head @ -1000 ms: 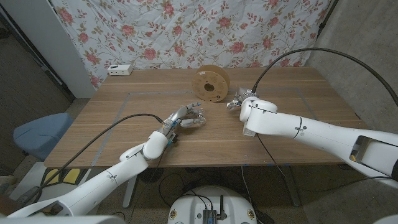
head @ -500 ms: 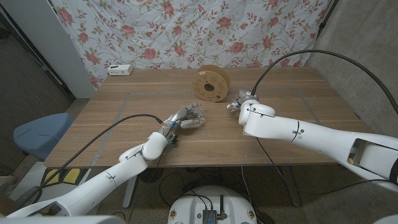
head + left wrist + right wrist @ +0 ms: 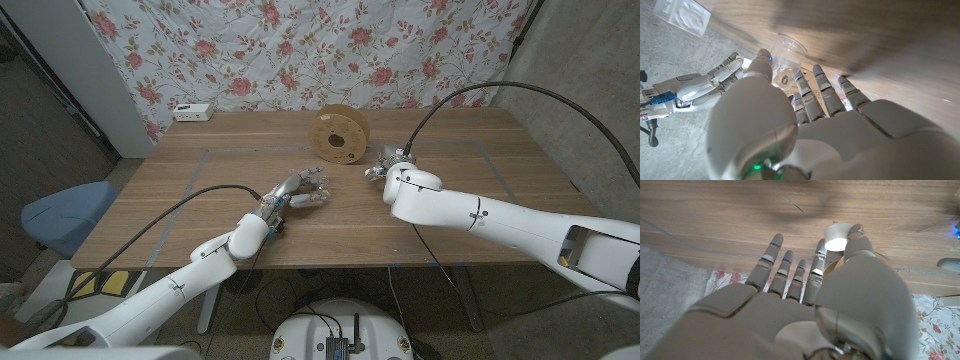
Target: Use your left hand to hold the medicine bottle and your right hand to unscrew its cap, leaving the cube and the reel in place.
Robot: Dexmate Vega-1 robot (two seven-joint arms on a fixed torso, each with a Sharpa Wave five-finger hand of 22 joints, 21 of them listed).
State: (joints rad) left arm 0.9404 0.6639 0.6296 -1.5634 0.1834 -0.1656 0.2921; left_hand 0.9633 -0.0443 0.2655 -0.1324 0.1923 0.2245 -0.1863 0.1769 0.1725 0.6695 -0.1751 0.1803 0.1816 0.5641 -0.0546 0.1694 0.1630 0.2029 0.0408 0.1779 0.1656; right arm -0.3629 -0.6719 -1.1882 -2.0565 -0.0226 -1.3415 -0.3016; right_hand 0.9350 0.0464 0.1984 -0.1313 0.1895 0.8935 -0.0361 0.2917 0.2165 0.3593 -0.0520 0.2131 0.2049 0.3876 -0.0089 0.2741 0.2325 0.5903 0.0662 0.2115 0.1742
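Fingers [image 3: 805,92] of the left hand [image 3: 300,190] are opening round the clear medicine bottle [image 3: 787,50] mid-table; right hand [image 3: 385,168] is bracketing the cap [image 3: 836,237], grip unclear. A loose hold is risking the bottle tipping towards the reel [image 3: 340,135]

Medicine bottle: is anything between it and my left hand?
Nothing visible. In the left wrist view the left hand has its thumb and fingers on either side of the clear medicine bottle; the reel lies off beyond it.

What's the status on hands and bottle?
Left hand is opening round bottle. Right hand pinches cap, off the bottle. Reel and cube stand apart from both hands.
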